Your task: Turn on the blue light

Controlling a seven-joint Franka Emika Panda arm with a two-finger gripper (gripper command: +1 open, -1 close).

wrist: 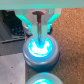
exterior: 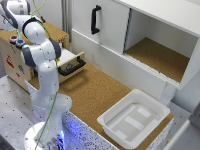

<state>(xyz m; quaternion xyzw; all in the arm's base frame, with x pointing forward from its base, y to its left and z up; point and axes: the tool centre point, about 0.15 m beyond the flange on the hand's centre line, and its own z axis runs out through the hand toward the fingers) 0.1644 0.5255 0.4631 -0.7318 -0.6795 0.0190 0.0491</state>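
The blue light (wrist: 41, 48) is a small round button lamp with a grey rim, and its cap glows bright cyan-blue in the wrist view. My gripper (wrist: 38, 31) looks shut: its fingertips form one pale narrow tip resting on the cap's middle. In the exterior view the lamp (exterior: 19, 43) is a tiny spot on top of the wooden box (exterior: 10, 57) at the exterior view's left. The gripper (exterior: 17, 36) hangs right over it, partly hidden by the white arm.
A second round button (wrist: 45, 79) with a pale cyan cap sits close beside the lit one. A half-open black-handled drawer (exterior: 72, 65), a white cabinet (exterior: 150, 35) with an open compartment and a white tray (exterior: 134, 117) stand on the cork table.
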